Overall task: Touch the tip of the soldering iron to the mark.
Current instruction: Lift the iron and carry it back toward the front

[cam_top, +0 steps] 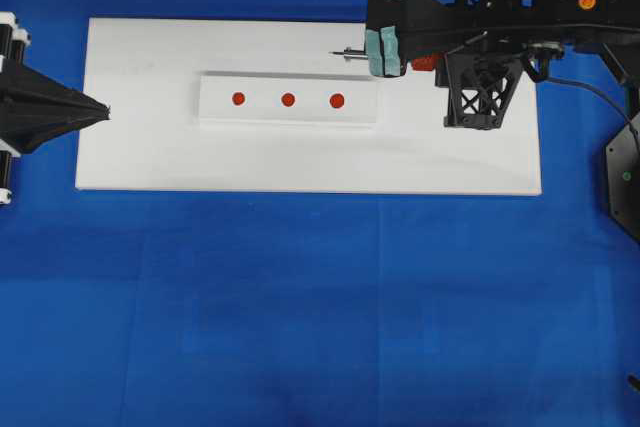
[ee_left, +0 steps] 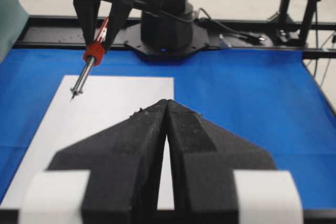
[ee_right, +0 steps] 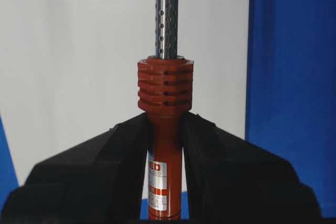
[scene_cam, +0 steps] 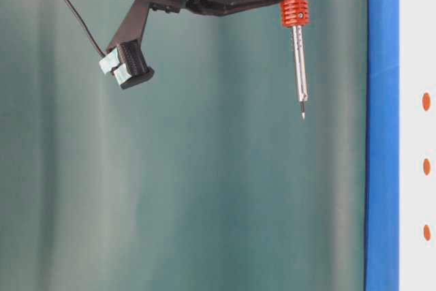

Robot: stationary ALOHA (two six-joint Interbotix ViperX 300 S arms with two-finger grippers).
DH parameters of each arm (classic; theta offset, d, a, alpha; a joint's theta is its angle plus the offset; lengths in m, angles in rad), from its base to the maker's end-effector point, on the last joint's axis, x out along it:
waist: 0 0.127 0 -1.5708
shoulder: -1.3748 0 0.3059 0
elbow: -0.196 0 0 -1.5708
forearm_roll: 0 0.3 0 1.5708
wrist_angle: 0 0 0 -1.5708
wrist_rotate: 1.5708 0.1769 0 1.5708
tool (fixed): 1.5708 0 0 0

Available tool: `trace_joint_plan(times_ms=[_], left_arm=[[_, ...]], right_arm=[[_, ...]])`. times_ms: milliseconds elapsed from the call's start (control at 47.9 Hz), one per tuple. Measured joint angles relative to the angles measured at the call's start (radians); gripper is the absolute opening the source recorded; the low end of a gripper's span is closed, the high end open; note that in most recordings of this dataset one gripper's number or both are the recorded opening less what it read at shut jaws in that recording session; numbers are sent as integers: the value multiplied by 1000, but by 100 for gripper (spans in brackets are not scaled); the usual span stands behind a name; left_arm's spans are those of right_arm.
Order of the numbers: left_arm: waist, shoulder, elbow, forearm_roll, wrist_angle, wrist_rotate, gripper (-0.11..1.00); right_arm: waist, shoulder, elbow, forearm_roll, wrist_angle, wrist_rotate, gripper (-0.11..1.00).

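Observation:
The soldering iron [ee_right: 165,93] has a red-orange ribbed handle, and my right gripper [ee_right: 165,127] is shut on that handle. Its silver shaft [cam_top: 352,52] points left, and the dark tip [scene_cam: 303,115] hangs well above the white board, apart from it. The mark [cam_top: 288,100] is the middle one of three red dots on a raised white strip. The tip hovers behind the strip, nearest the right dot [cam_top: 337,101]. My left gripper [cam_top: 105,110] rests shut and empty at the board's left edge, its black fingers [ee_left: 142,129] pressed together.
The white board [cam_top: 150,157] lies on a blue cloth [cam_top: 300,307]. The left dot [cam_top: 238,99] sits on the raised strip [cam_top: 215,112]. A teal padded block [cam_top: 390,17] rides on the right arm. A black cord [scene_cam: 68,11] trails from the arm.

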Motion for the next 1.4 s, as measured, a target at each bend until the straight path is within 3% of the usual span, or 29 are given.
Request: trace_joint_plan(times_ms=[146,418,836,1087,1212,1400], left_arm=[[0,-2,2,0,0,0,0],[0,-2,0,0,0,-2,0],[0,0,0,0,0,-2,0],[0,-2,0,-2,0,-3,0],[0,-2,0,-2,0,-3,0],[0,-2,0,-2,0,-3,0]], right_arm=[[18,2,0,2,0,20,6],[124,2,0,2,2,143,6],[399,2,0,-2,2,451,6],[538,2,0,-41,3,626,6],[583,11,0,-54,3,676,6],[594,21,-2,-58,3,684,6]])
